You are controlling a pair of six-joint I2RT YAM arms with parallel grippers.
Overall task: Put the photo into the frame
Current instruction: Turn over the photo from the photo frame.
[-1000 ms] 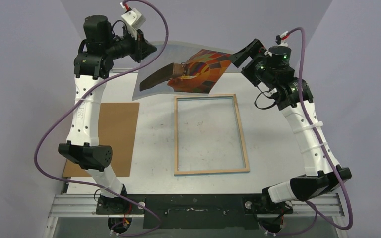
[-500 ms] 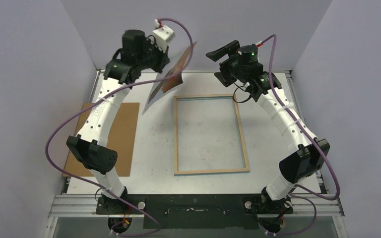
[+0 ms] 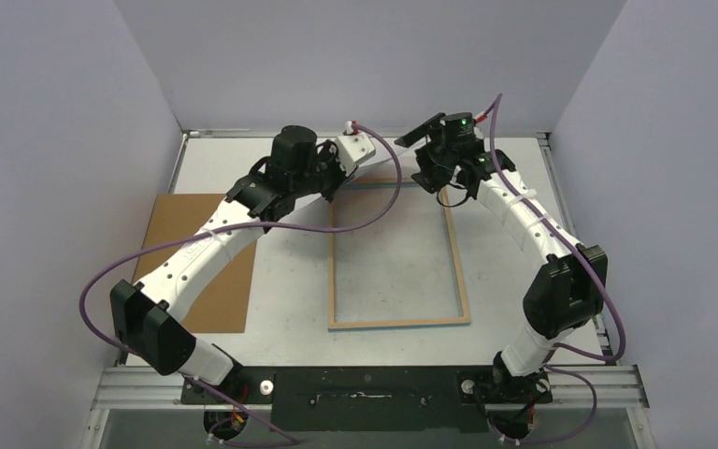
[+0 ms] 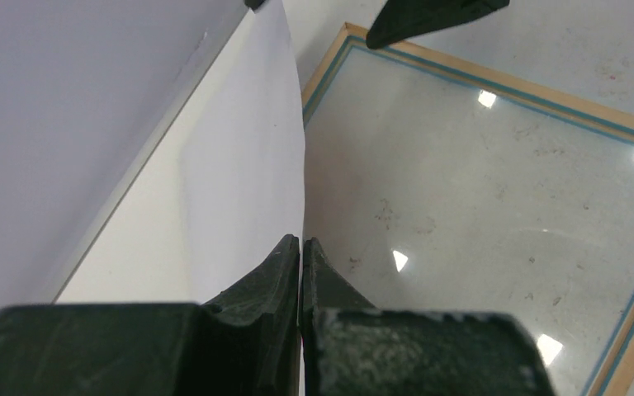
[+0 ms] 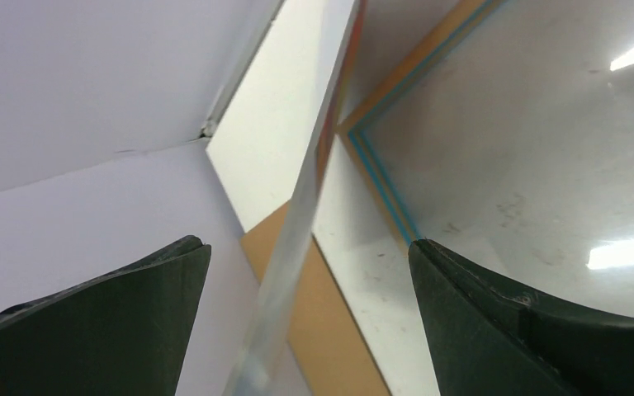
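**Left gripper pinches photo on edge over frame's far end**

The left gripper (image 4: 300,247) is clamped tight on the photo (image 4: 248,165), fingertips pressed together on one edge of the sheet. The photo stands nearly edge-on to the wrist camera, its white back turned toward the wall, over the far left corner of the frame (image 4: 495,82). The right gripper (image 5: 307,247) hangs at the sheet's other end with jaws spread wide. The thin edge runs between its fingers (image 5: 132,305) without touching either. The frame lies flat on the table (image 3: 290,281), wood-coloured side up, a blue line along its inner edge. A brown board (image 3: 182,224) lies well to its left.
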